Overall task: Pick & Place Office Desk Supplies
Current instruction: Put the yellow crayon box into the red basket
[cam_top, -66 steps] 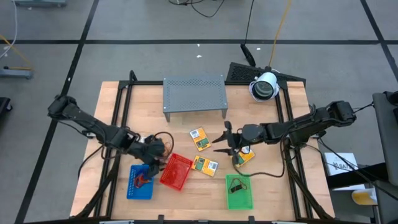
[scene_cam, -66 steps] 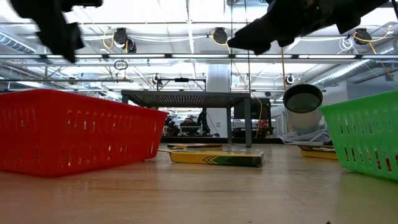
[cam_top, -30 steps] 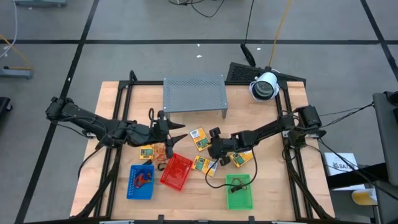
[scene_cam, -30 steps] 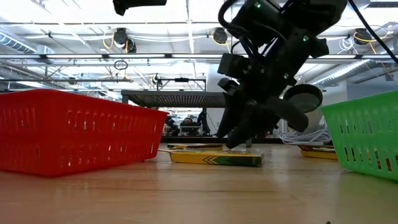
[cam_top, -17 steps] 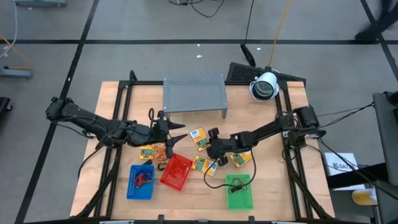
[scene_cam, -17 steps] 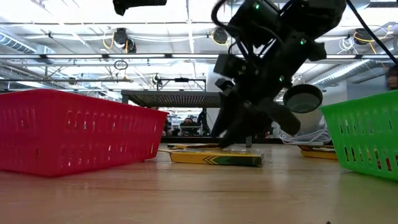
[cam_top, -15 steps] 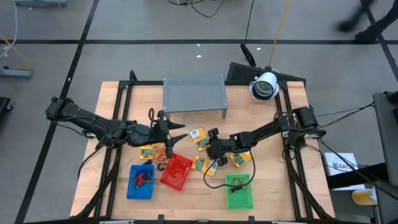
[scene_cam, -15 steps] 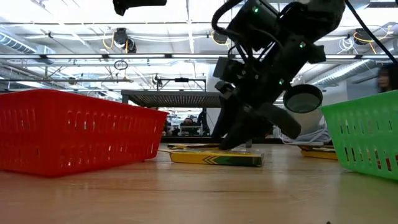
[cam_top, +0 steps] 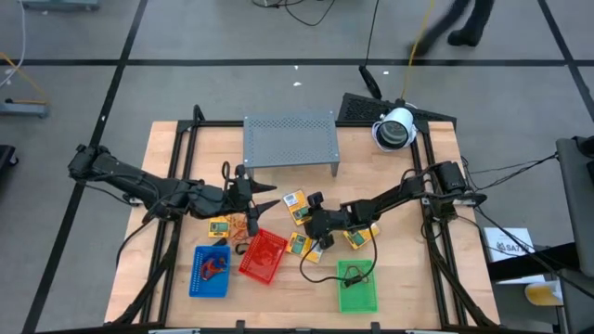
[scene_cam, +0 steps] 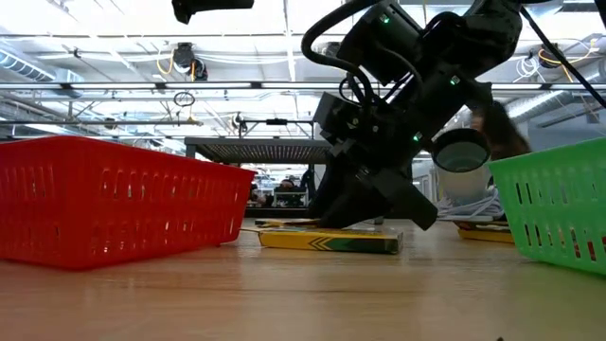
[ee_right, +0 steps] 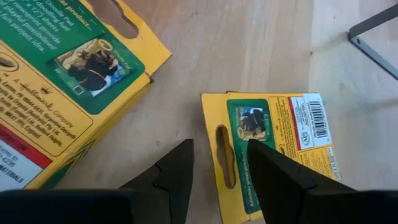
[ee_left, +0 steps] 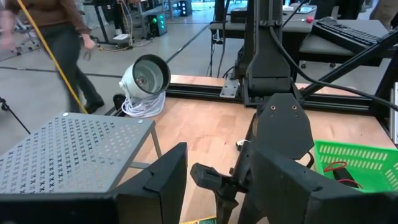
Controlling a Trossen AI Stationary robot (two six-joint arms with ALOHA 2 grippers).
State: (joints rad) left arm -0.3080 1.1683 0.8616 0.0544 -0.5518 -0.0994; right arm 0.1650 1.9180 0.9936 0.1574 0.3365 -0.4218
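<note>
Two dark fingers of the right gripper stood parted over the wooden table, straddling the near edge of a yellow packet with green print and a barcode. A larger yellow packet lay just beside it, apart. A grey metal leg crossed one corner.

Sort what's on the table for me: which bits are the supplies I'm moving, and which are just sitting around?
Job items:
- yellow packets: one under the right hand at, others at
- rubber bands below the left hand

Lying about:
- grey rack
- blue tray, red tray, green tray
- white lamp
</note>
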